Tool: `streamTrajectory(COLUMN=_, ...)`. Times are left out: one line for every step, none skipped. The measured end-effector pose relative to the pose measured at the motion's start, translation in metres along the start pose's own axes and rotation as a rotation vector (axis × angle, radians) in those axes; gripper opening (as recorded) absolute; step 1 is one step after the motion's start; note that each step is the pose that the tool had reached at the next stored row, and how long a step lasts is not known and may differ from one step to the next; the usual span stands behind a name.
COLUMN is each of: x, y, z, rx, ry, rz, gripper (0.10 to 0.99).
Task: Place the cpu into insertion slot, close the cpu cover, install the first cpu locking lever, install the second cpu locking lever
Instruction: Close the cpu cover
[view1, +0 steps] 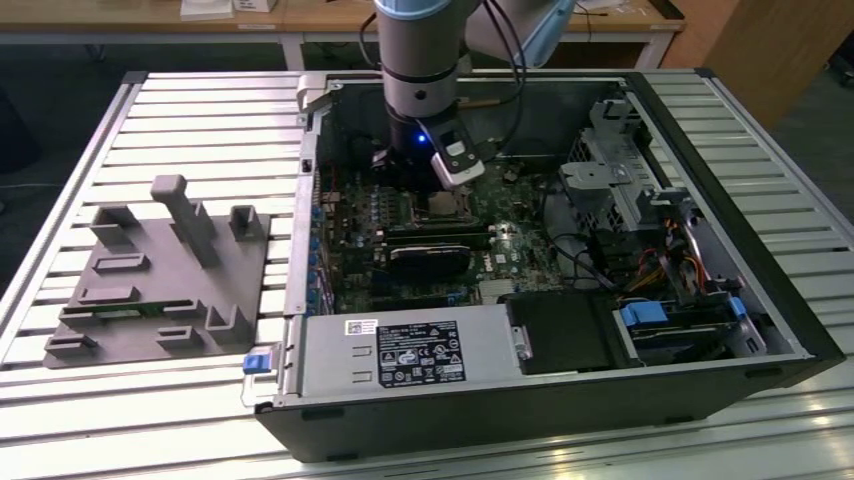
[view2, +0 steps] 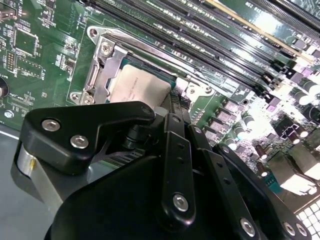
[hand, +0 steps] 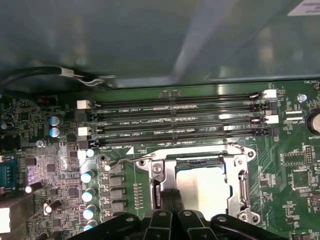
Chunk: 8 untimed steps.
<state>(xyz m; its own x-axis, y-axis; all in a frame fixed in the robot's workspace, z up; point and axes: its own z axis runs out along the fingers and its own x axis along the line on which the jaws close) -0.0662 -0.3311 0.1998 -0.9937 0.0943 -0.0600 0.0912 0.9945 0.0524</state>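
Gripper (hand: 170, 198): down inside the case (view1: 787, 300), fingertips almost together at the slot's edge, just beside the cpu; nothing seen between them.
Cpu (hand: 205, 187): grey face up, seated in the slot (hand: 150, 167); seen in both wrist views (view2: 140, 87).
Slot: on the green board, directly under the arm in the exterior view.
Cover (hand: 243, 182): lying flat around the cpu, which shows through its window.
Lever (hand: 127, 161): thin wire along the slot's side nearest the memory slots (hand: 175, 122); latched or not, cannot tell.
Memory slots: long black rows just beside the slot.
Case: open, lying on the slatted table (view1: 200, 110).
Fixture (view1: 160, 270): grey, on the table at the exterior view's left, well apart from the gripper.
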Motion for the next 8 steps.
streamTrajectory(x=-0.0004, y=0.0000, z=0.0000, rx=0.000, ry=0.0000, rz=0.000, gripper=0.106)
streamTrajectory(x=-0.0004, y=0.0000, z=0.0001, rx=0.000, ry=-0.0001, rz=0.000, gripper=0.106)
streamTrajectory(x=-0.0004, y=0.0000, z=0.0001, rx=0.000, ry=-0.0001, rz=0.000, gripper=0.106)
streamTrajectory(x=-0.0004, y=0.0000, z=0.0000, rx=0.000, ry=0.0000, rz=0.000, gripper=0.106)
streamTrajectory(x=-0.0005, y=0.0001, z=-0.0005, rx=0.000, ry=0.0002, rz=0.000, gripper=0.106)
streamTrajectory(x=-0.0006, y=0.0001, z=-0.0012, rx=0.000, ry=0.0001, rz=0.000, gripper=0.106)
streamTrajectory(x=-0.0006, y=0.0002, z=-0.0022, rx=0.000, ry=0.0000, rz=0.000, gripper=0.106)
streamTrajectory(x=-0.0007, y=0.0002, z=-0.0035, rx=0.000, ry=0.0000, rz=0.000, gripper=0.106)
